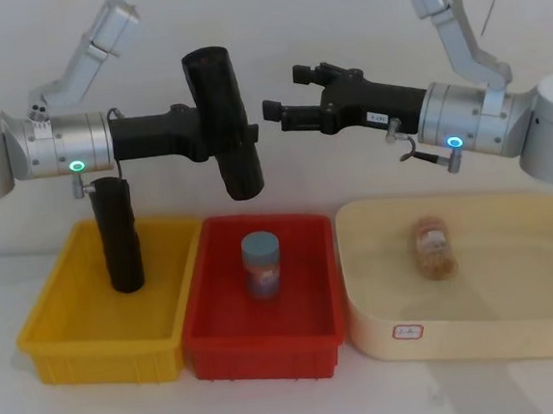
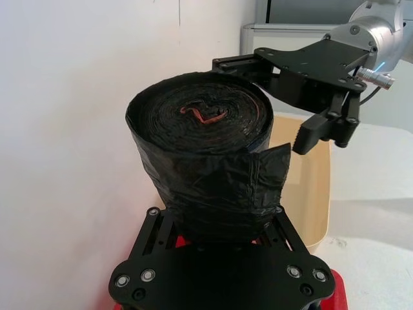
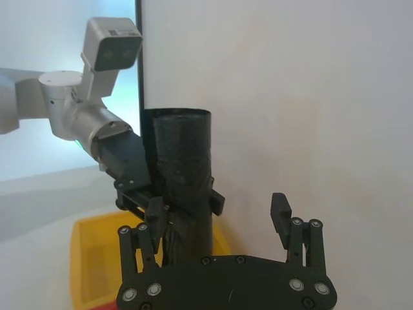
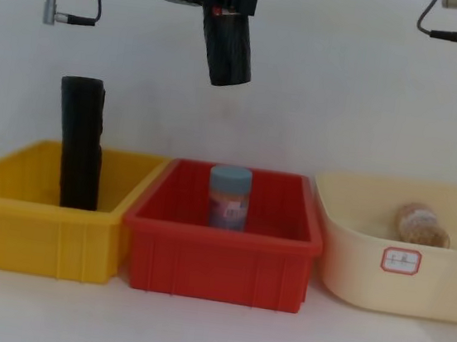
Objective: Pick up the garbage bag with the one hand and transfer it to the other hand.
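The left gripper [image 1: 231, 133] is clamped on the garbage bag roll [image 1: 221, 105], its jaws pressed on the roll's middle from both sides. The roll is black and tightly wound, with a loose flap of film on its side. It hangs in the air, slightly tilted, above the left part of the red bin [image 1: 265, 348] and well clear of it.

The right gripper [image 1: 281, 90] is level with the roll and just beside it on the right. Its jaws stand apart and are not touching the roll. A small white sticker [image 1: 377, 117] on its body carries print too small to read.

In the red bin stands a jar [image 1: 261, 264] with a blue-grey lid. Its printed wrapper cannot be read. The yellow bin [image 1: 49, 314] on the left holds a second black roll [image 1: 119, 235], standing upright. The cream tub [image 1: 462, 331] on the right holds a clear pack of brownish snacks [image 1: 433, 247]. On the tub's front wall is a white label with a red border [image 1: 408, 331]. Its writing is illegible.
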